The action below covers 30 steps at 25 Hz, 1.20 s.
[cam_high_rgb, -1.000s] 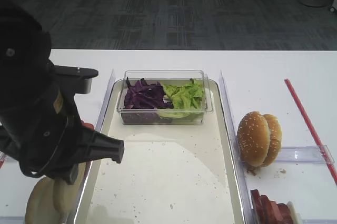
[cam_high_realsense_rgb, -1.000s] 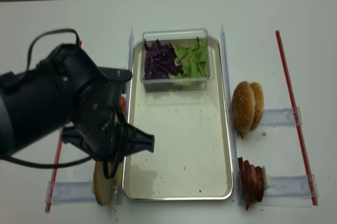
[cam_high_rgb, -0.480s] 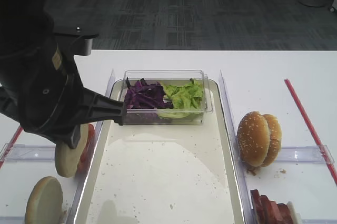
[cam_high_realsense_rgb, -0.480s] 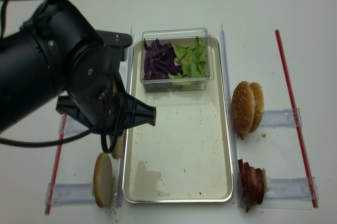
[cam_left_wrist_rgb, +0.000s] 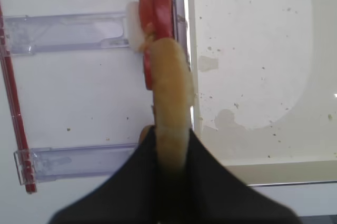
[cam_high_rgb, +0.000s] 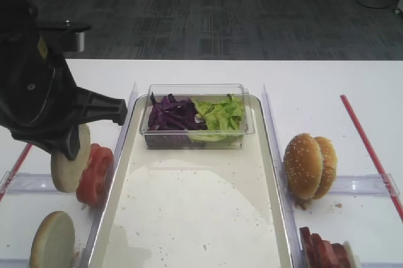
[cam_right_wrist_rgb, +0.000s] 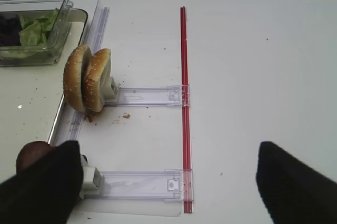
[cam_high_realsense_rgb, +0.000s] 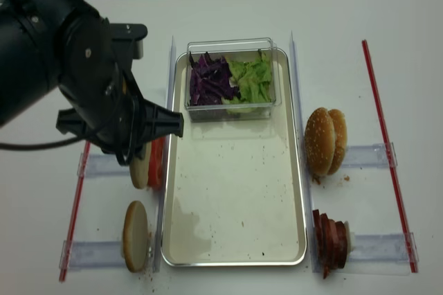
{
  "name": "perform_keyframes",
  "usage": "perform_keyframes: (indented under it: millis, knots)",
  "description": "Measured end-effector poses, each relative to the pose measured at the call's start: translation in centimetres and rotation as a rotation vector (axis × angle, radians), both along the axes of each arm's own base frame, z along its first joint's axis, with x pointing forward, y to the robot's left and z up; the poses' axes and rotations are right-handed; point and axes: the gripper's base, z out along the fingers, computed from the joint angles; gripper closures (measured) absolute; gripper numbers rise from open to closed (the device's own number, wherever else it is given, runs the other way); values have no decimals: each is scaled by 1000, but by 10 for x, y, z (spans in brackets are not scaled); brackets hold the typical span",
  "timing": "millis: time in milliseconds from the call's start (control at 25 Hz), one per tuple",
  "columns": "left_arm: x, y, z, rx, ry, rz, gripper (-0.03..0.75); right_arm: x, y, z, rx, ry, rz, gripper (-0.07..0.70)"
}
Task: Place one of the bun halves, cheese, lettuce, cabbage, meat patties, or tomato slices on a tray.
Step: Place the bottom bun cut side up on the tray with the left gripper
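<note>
My left gripper (cam_left_wrist_rgb: 171, 134) is shut on a bun half (cam_left_wrist_rgb: 171, 84), held on edge. It hangs just left of the tray's rim (cam_left_wrist_rgb: 188, 34), beside the tomato slices (cam_high_rgb: 94, 173). From above, the held bun half (cam_high_realsense_rgb: 140, 169) shows under the black left arm (cam_high_realsense_rgb: 76, 80). A second bun half (cam_high_realsense_rgb: 135, 236) stands in the front rack. The tray (cam_high_rgb: 195, 211) is bare apart from a clear box of cabbage (cam_high_rgb: 173, 114) and lettuce (cam_high_rgb: 217, 114). Meat patties (cam_high_realsense_rgb: 331, 236) stand at the right front. My right gripper (cam_right_wrist_rgb: 171, 182) is open over the table. Cheese is out of view.
Two sesame-seeded bun pieces (cam_high_rgb: 310, 165) stand on edge right of the tray. Clear plastic racks (cam_right_wrist_rgb: 147, 96) and red strips (cam_right_wrist_rgb: 184, 103) lie on the white table on both sides. The clear box (cam_high_realsense_rgb: 232, 77) fills the tray's far end.
The left arm has lifted one bun half out of the front-left rack and carried it toward the back, to beside the tomato slices. One bun half stays in the rack.
</note>
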Motion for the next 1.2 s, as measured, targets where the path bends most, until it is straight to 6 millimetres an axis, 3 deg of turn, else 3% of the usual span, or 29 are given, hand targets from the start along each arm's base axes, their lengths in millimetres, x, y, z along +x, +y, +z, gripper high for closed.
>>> perform_keyframes:
  millis: [200, 440, 880, 1200]
  knots:
    - [11, 1, -13, 12, 24, -19, 682, 0, 0, 0, 0, 0, 0, -46]
    - [12, -5, -11, -38, 22, -43, 683, 0, 0, 0, 0, 0, 0, -46]
    - [10, -44, 1, -467, -10, -208, 683, 0, 0, 0, 0, 0, 0, -46]
    - [8, -57, 9, -625, -36, -293, 684, 0, 0, 0, 0, 0, 0, -46]
